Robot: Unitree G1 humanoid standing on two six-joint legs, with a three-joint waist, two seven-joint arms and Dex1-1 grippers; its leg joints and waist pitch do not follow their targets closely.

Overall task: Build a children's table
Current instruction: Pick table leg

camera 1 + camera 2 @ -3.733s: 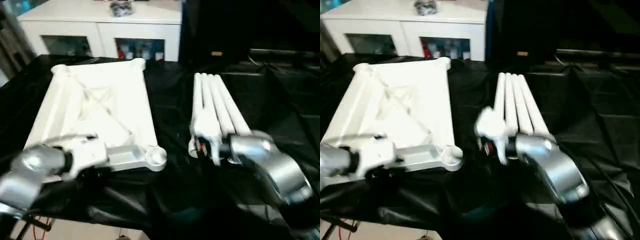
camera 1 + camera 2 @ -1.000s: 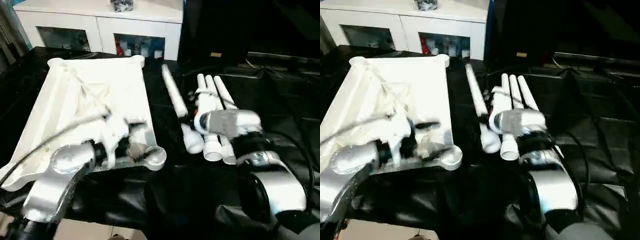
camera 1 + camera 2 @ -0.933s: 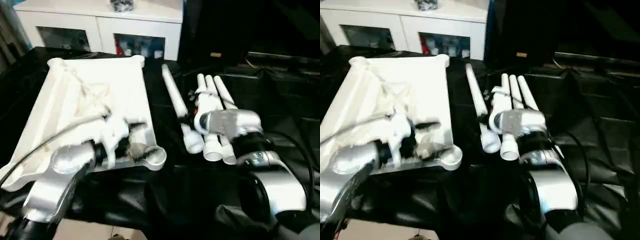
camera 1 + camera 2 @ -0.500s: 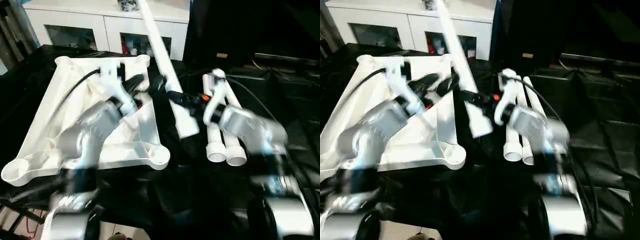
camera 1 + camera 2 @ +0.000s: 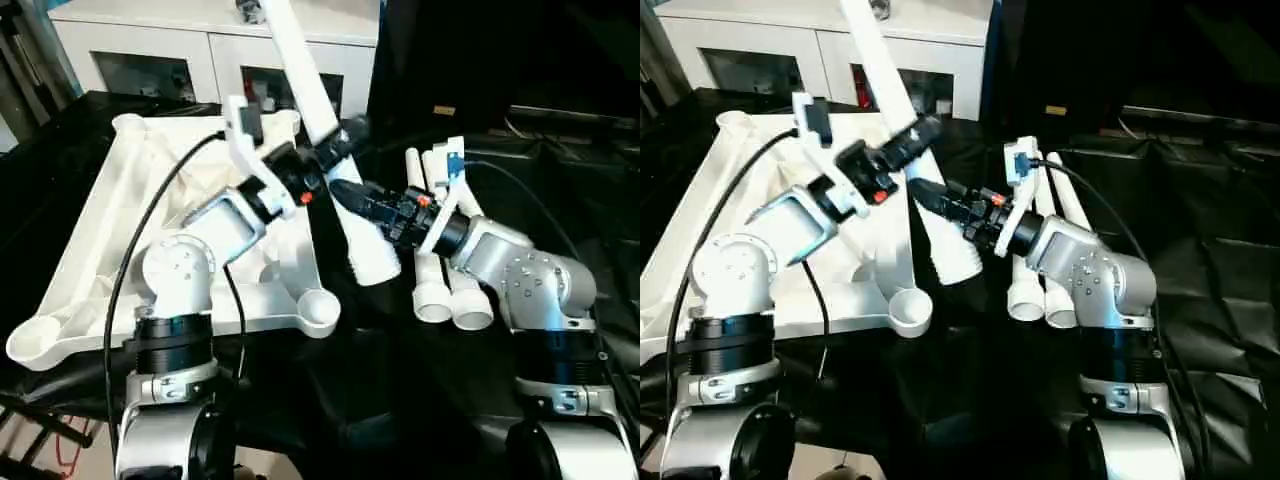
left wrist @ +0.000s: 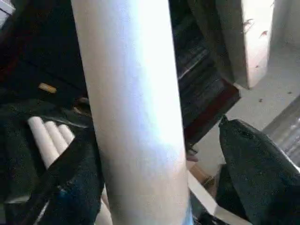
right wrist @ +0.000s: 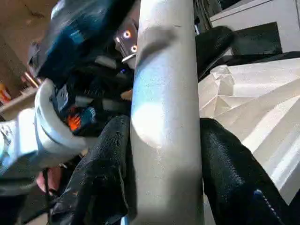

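The white tabletop (image 5: 110,230) lies underside up on the black cloth, with a round corner socket (image 5: 318,310) at its near right. One white leg (image 5: 300,70) is lifted and tilted, its lower end (image 5: 368,255) over the cloth to the right of the tabletop. My right gripper (image 5: 345,195) is shut on this leg, and both its fingers (image 7: 103,173) press against the leg (image 7: 164,117). My left gripper (image 5: 335,145) straddles the same leg (image 6: 136,117) higher up and is open. One of its fingers (image 6: 79,178) lies along the tube while the other stands apart from it.
Other white legs (image 5: 440,285) lie side by side on the black cloth to the right of the tabletop. A white cabinet with glass doors (image 5: 200,50) stands behind the table. Dark cables run along both forearms.
The right gripper has lifted one leg off the cloth and tilted it up. The left arm has swung from the tabletop's near corner up to that leg.
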